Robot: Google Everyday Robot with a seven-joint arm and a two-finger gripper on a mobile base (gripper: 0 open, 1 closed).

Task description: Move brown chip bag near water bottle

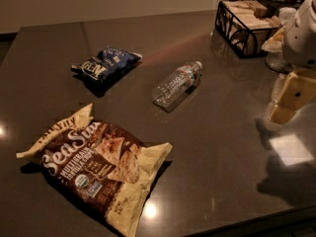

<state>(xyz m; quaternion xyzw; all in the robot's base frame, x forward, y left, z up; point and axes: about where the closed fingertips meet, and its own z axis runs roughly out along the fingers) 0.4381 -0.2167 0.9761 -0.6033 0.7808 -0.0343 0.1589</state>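
Grey tabletop [222, 147] is occupied near-left by the brown chip bag [96, 169], laid flat, apart from the lying water bottle [177, 84]; the gripper [290, 100] is seen at right, open and empty

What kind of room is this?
Probably an office snack kitchen: a dark counter holds a brown chip bag, a blue bag, a water bottle and a wire basket. The robot's hand hangs at the right edge.
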